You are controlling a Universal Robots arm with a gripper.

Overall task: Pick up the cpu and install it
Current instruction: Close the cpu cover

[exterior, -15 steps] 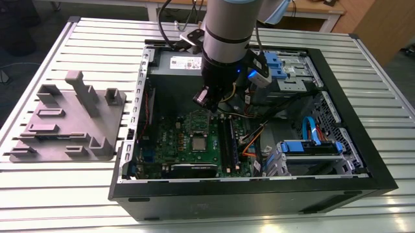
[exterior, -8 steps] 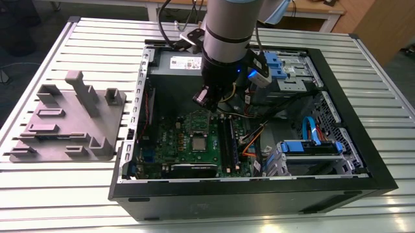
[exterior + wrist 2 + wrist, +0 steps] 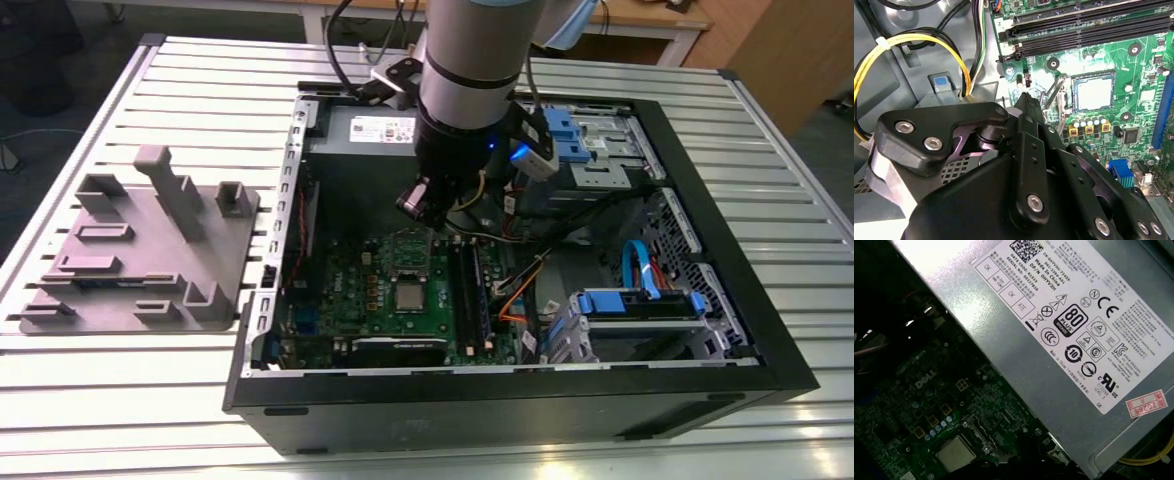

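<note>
- Silver-grey metal with a thin pale rim: the small square cpu lay flat inside the dark square socket on the green circuit board. The board sat within the open black computer case.
- The cpu was also seen seated in the first wrist view and in the exterior view.
- The black gripper hung above the board, apart from the cpu and carrying nothing that could be seen. It was closed.
- Judgement: the chip appeared placed, and the step in hand was checking the seat with the arm clear of the socket.
- To do this well, any travel should be straight up from the board. It should keep off the thin metal socket lever, the long black memory slots and the yellow cables.
- The seat should be judged by an even rim on all four sides, with no raised corner.
- The gripper's own black linkages covered its tips in the second wrist view.
- It could not be made out whether the lever was latched or a retaining frame lay over the chip.
- The grey metal power supply box cut off the board in the first wrist view, and what showed was dim.
- The grey plastic tray with raised blocks stood well apart on the slatted metal table.
</note>
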